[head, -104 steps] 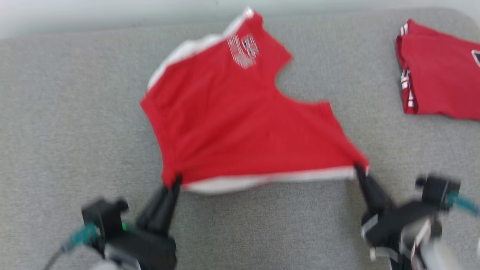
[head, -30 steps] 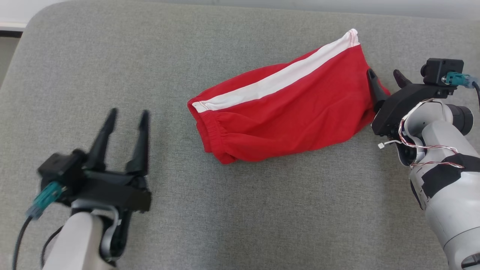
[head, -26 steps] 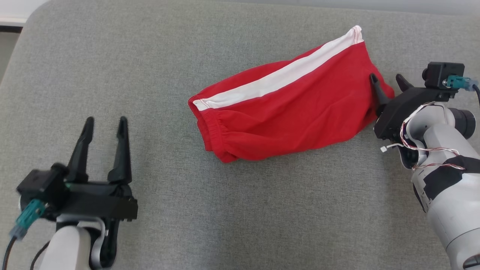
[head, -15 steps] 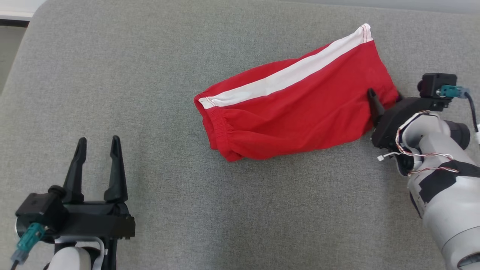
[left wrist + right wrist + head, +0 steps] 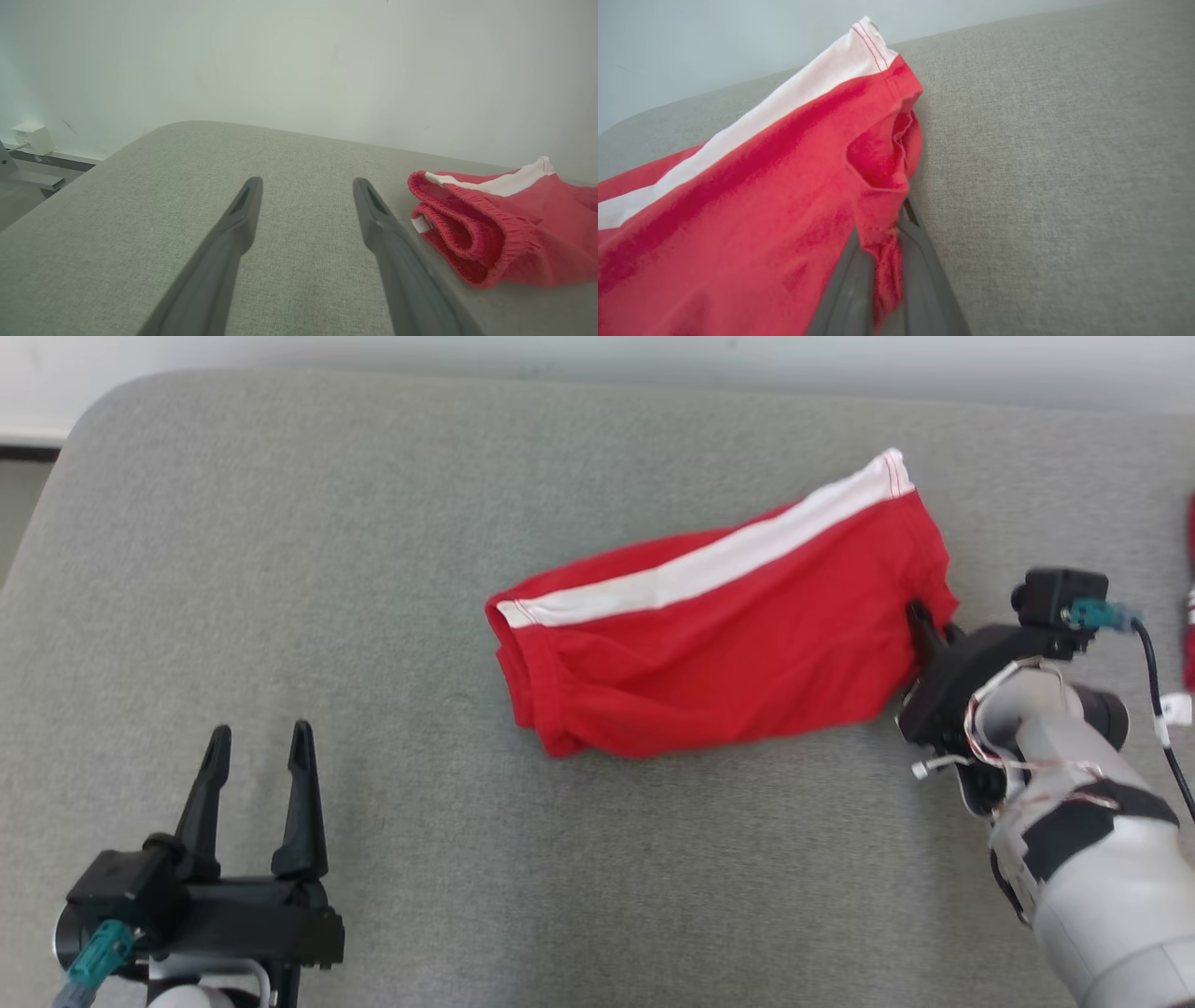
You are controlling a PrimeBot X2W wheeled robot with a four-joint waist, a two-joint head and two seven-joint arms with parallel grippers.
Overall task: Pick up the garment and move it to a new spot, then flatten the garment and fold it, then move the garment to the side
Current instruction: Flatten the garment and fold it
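- Your right tool (image 5: 926, 621) is clenched on the right edge of the folded red fabric shorts with a white stripe (image 5: 728, 663), which lie right of centre on the grey fabric tabletop (image 5: 280, 551).
- Your left tool (image 5: 260, 747) is released at near left, well apart from them.

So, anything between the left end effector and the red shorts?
Nothing: only bare grey padded surface separates the left end effector from the shorts. The head view shows it, and the left wrist view agrees.

Left gripper (image 5: 261, 732) wide; right gripper (image 5: 934, 623) tight
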